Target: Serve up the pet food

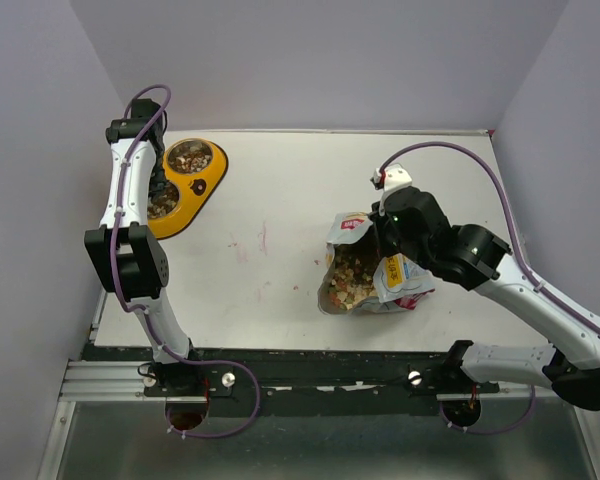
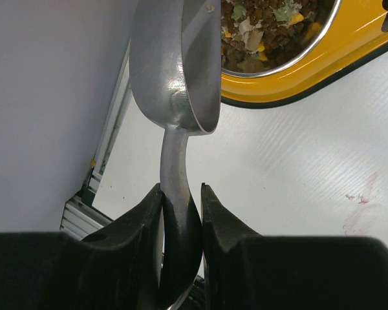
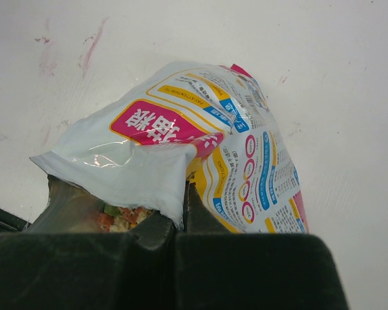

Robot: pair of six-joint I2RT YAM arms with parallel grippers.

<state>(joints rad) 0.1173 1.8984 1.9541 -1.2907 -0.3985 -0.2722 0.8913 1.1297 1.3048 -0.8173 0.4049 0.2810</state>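
You've got L jaws pinching the scoop [image 2: 171, 77] handle over the bowl [image 2: 291, 89] at the tabletop's far-left corner, so tip slow, lip inside the cup [image 2: 313, 46]; R jaws pinch the pet food pouch [image 3: 181, 129] right of centre, toward the near edge.

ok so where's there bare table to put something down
Widest bare stretch: mid table, between the yellow double bowl and the pouch, running to the far edge. Also bare: the near strip left of the pouch. Crowded: the left edge, where the left gripper holds the scoop at the bowl, and the right side, where the right gripper pinches the pouch.
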